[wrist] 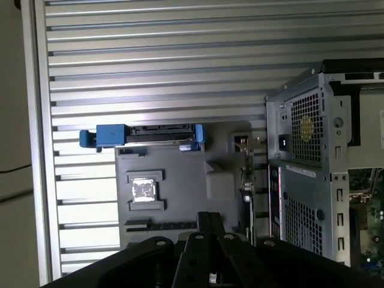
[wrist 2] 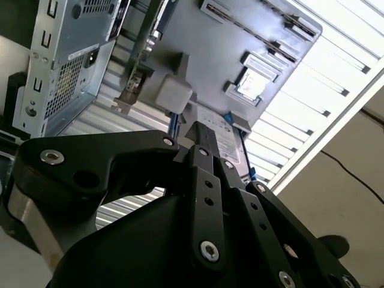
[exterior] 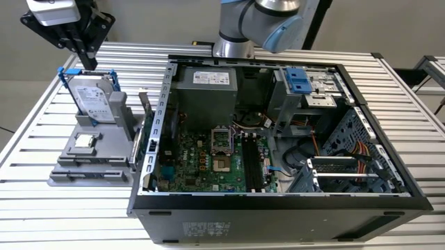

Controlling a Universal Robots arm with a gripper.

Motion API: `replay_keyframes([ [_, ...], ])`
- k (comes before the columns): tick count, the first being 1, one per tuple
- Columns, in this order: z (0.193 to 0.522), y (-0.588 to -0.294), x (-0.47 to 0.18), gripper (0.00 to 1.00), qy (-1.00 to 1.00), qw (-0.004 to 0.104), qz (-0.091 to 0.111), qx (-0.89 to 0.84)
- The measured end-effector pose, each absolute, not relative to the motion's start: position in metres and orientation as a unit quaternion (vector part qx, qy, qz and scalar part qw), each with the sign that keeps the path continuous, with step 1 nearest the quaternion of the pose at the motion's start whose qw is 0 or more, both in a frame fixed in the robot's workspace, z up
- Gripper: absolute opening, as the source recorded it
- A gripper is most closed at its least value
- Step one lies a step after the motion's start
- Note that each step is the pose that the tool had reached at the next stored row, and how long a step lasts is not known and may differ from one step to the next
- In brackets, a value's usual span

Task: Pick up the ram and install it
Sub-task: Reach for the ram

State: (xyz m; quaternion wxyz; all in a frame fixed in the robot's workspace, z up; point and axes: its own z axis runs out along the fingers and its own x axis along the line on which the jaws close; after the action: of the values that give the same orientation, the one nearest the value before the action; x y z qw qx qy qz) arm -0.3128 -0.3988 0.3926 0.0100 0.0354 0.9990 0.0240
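Note:
My gripper [exterior: 89, 63] hangs shut and holds nothing, high over the far end of a grey fixture [exterior: 90, 176] on the exterior view's left. In both wrist views its black fingers [wrist: 210, 217] [wrist 2: 203, 129] point down at that fixture. A thin board [exterior: 147, 125] [wrist: 247, 180] stands on edge between the fixture and the computer case; I cannot tell whether it is the ram. The long black slots [exterior: 250, 161] lie on the green motherboard inside the open case [exterior: 278, 208].
On the fixture a hard drive in a blue caddy [exterior: 94, 99] [wrist: 144, 135] leans upright, and a square chip [exterior: 85, 140] [wrist: 143, 189] lies flat. The arm's base [exterior: 233, 47] stands behind the case. Everything rests on a slatted metal table [exterior: 41, 208].

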Motion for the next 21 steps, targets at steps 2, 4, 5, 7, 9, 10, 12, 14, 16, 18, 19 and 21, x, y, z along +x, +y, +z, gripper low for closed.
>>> replay_keyframes([
  [2, 0.393, -0.399, -0.315, 0.00, 0.999, 0.010, 0.024, 0.035],
  [4, 0.393, -0.399, -0.318, 0.00, 0.999, 0.010, 0.024, 0.035],
  [5, 0.393, -0.399, -0.319, 0.00, 0.999, 0.010, 0.024, 0.035],
  [7, 0.393, -0.399, -0.322, 0.00, 0.999, 0.010, 0.024, 0.035],
  [9, 0.393, -0.399, -0.325, 0.00, 0.999, 0.010, 0.024, 0.035],
  [10, 0.393, -0.399, -0.326, 0.00, 0.999, 0.010, 0.024, 0.035],
  [12, 0.393, -0.399, -0.329, 0.00, 0.999, 0.010, 0.024, 0.035],
  [14, 0.393, -0.399, -0.331, 0.00, 0.999, 0.010, 0.024, 0.035],
  [16, 0.393, -0.399, -0.334, 0.00, 0.999, 0.010, 0.024, 0.035],
  [18, 0.393, -0.399, -0.336, 0.00, 0.999, 0.010, 0.024, 0.035],
  [19, 0.393, -0.399, -0.338, 0.00, 0.999, 0.010, 0.024, 0.035],
  [21, 0.393, -0.399, -0.340, 0.00, 0.999, 0.010, 0.024, 0.035],
])
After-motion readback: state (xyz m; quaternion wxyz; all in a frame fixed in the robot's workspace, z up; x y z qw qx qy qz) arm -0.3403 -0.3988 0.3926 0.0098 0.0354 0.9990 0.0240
